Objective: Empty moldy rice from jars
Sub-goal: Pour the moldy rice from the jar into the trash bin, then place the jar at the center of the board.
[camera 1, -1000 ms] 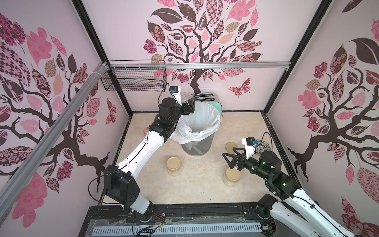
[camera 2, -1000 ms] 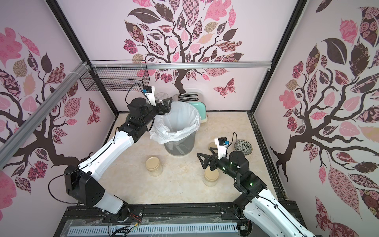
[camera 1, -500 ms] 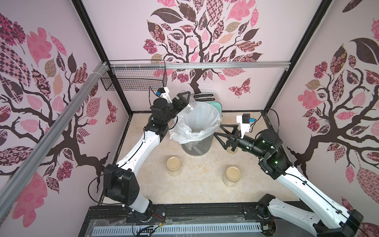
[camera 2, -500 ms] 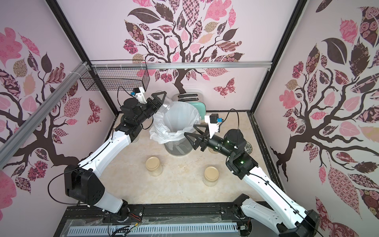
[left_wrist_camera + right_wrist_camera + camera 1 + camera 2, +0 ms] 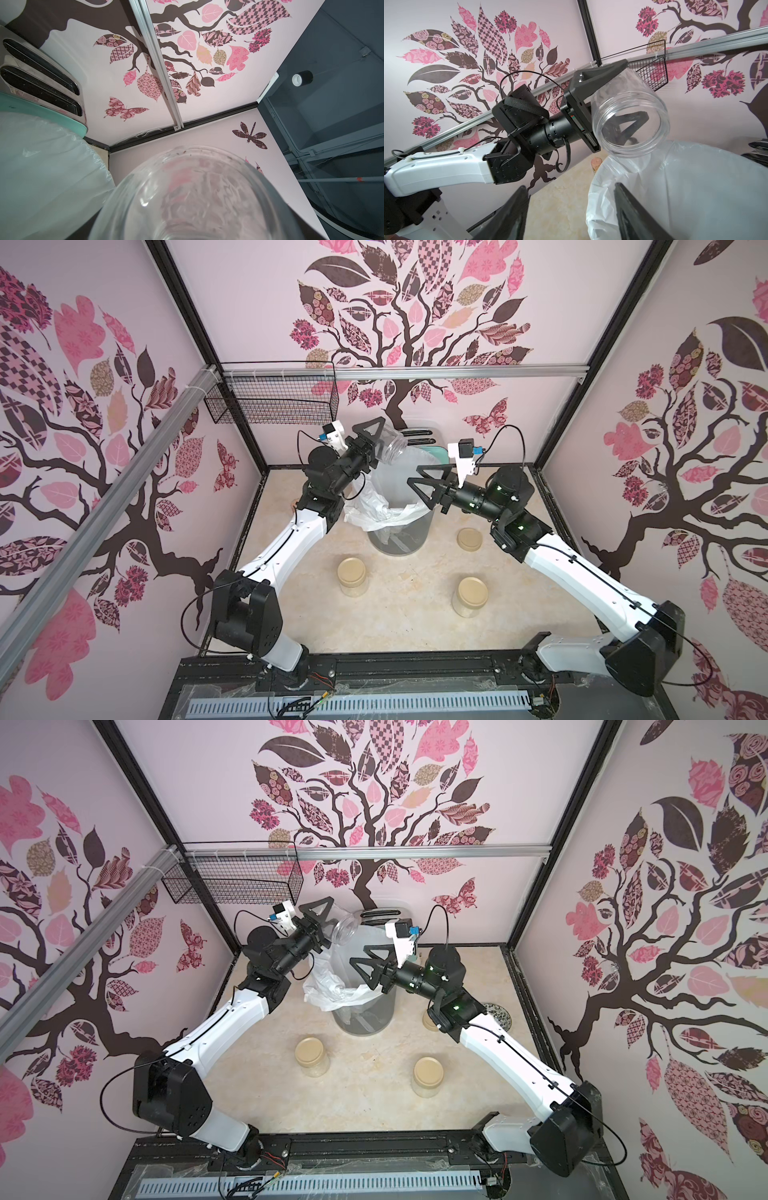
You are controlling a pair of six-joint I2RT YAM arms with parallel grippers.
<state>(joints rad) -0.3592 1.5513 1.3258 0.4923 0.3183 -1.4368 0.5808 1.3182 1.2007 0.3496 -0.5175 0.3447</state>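
Note:
My left gripper point(image 5: 384, 439) is shut on a clear glass jar point(image 5: 390, 445) with no lid, tilted mouth-down over the far rim of the bin point(image 5: 399, 539) lined with a white bag. The jar point(image 5: 631, 124) looks empty apart from a few specks at its rim point(image 5: 197, 197). My right gripper point(image 5: 412, 473) hovers open over the bin's near right rim, nothing between its fingers point(image 5: 570, 186). Two more jars point(image 5: 352, 576) point(image 5: 469, 595) with beige lids stand in front of the bin, pale moldy rice point(image 5: 353, 590) showing through the glass.
A loose beige lid point(image 5: 469, 538) lies right of the bin under my right arm. A toaster point(image 5: 419, 433) stands behind the bin. A wire basket point(image 5: 274, 400) hangs on the back left wall. A dark patterned bowl point(image 5: 498, 1013) sits at the right edge, and a cork-stoppered flask point(image 5: 596, 164) at the left.
My right gripper rose from beside the front right jar to above the bin's rim, its jaws narrowing. My left gripper lifted the tilted jar a little higher over the bin.

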